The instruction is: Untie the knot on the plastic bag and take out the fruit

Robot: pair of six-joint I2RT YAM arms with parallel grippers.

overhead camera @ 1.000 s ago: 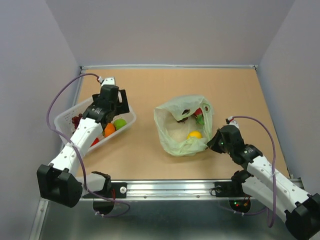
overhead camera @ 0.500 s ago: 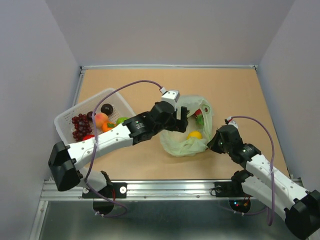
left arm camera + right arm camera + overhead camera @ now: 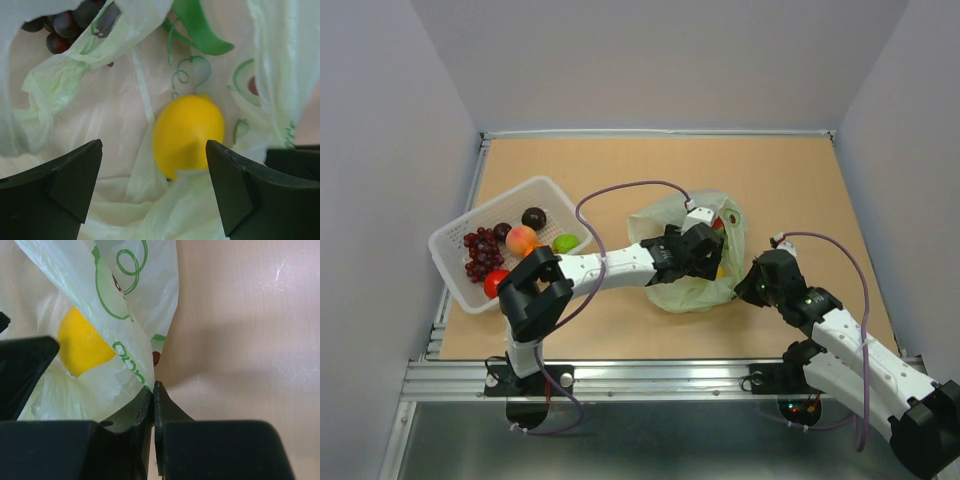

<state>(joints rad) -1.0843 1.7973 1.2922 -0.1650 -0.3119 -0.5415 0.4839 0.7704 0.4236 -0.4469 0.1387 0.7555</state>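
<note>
**Lemon under a wide-open pincer**

The plastic bag [image 3: 665, 292] lies open in the middle of the bench [image 3: 800, 190], with a yellow lemon [image 3: 189, 136] and dark grapes [image 3: 65, 27] inside. The left pincer [image 3: 154, 150] hovers in its mouth, spread wide and empty, the lemon just beyond its fingertips. The right pincer [image 3: 152, 390] is clamped tight on the bag's edge.

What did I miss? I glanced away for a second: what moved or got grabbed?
The left gripper swung from over the white basket rightward into the plastic bag, at its mouth, jaws open facing the lemon, nothing gripped. The right gripper stayed shut on the bag's edge; bag and basket did not visibly shift.
</note>
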